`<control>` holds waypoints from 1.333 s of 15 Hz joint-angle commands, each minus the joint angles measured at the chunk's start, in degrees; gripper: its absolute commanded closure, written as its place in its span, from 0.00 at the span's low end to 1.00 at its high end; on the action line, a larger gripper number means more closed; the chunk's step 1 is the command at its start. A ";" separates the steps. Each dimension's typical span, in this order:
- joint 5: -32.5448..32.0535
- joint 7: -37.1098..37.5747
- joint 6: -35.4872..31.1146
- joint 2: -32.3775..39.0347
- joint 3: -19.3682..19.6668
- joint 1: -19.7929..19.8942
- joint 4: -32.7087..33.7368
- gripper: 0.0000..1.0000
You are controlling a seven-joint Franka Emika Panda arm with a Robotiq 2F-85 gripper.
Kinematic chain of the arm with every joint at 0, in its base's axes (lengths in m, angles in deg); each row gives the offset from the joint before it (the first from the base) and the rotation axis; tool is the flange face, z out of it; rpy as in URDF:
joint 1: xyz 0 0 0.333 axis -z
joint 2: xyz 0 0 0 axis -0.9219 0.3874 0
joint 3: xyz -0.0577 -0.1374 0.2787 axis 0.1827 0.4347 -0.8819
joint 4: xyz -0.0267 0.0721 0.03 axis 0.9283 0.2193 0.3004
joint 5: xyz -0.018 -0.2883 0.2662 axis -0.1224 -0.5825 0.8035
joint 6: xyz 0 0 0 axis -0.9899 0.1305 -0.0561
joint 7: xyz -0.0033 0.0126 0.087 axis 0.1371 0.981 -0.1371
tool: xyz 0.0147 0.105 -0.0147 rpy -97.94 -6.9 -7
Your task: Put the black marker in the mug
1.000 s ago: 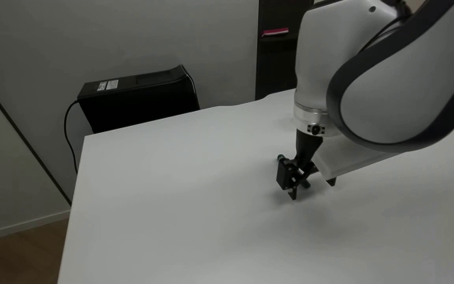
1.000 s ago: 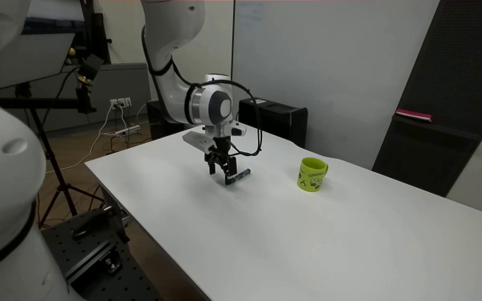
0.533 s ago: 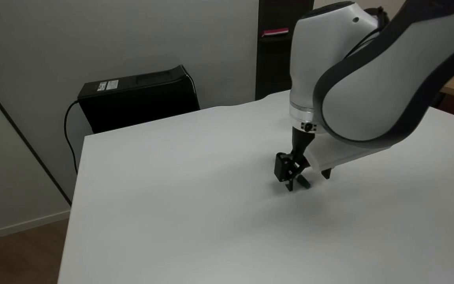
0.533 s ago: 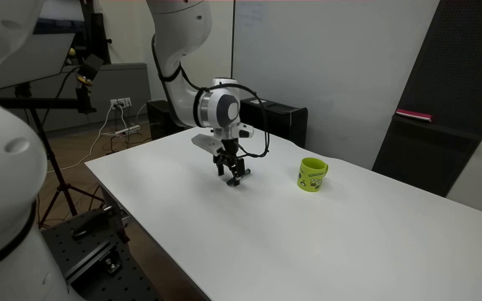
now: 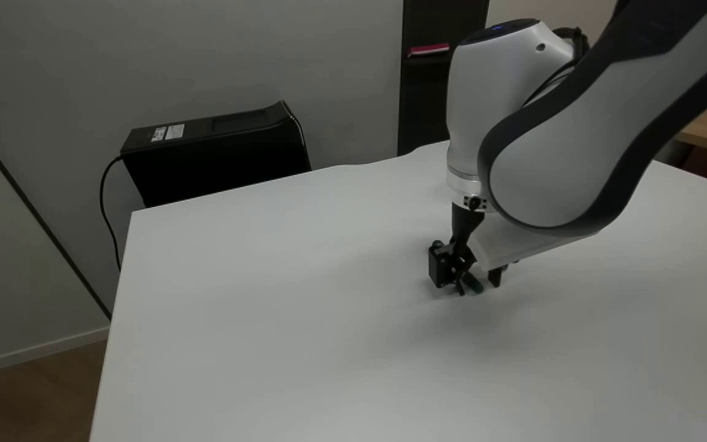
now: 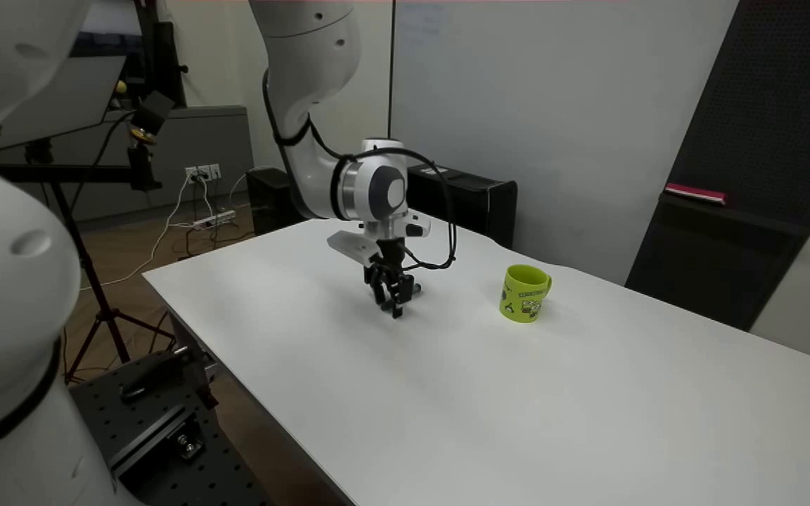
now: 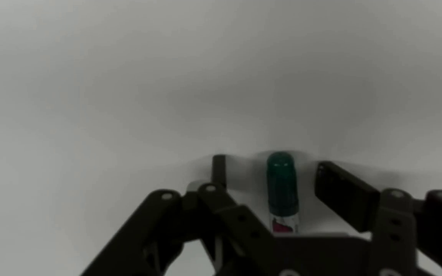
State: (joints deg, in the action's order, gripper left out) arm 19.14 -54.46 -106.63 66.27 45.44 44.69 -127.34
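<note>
You have the gripper spread part-way, the marker lying ungripped between its fingers on the table, well apart from the upright mug.

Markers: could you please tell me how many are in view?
1: the marker lies on the table between the two sides of the open hand, apart from both in the wrist view. Others may be hidden behind the arm.

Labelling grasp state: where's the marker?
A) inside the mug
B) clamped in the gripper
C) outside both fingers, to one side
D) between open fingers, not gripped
D: the wrist view shows the marker inside the open gripper, a gap on each side of it.
</note>
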 commanded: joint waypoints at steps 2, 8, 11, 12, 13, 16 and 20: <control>-0.87 2.25 2.41 0.80 1.95 -1.94 1.58 0.79; -1.12 1.54 6.95 -1.19 2.76 -1.06 1.78 0.96; -0.68 -0.50 10.87 -4.09 1.95 0.78 1.22 0.96; -0.44 -1.63 12.61 -5.51 1.45 1.70 0.91 0.96; -0.36 -2.81 14.53 -7.08 1.03 2.56 0.60 0.96; 0.27 -7.61 20.75 -12.72 -0.73 6.04 -0.39 0.96; 1.83 -15.30 28.39 -20.25 -3.50 11.12 -1.06 0.96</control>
State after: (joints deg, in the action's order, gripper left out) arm 19.38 -64.89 -82.88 52.55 44.59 51.91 -126.21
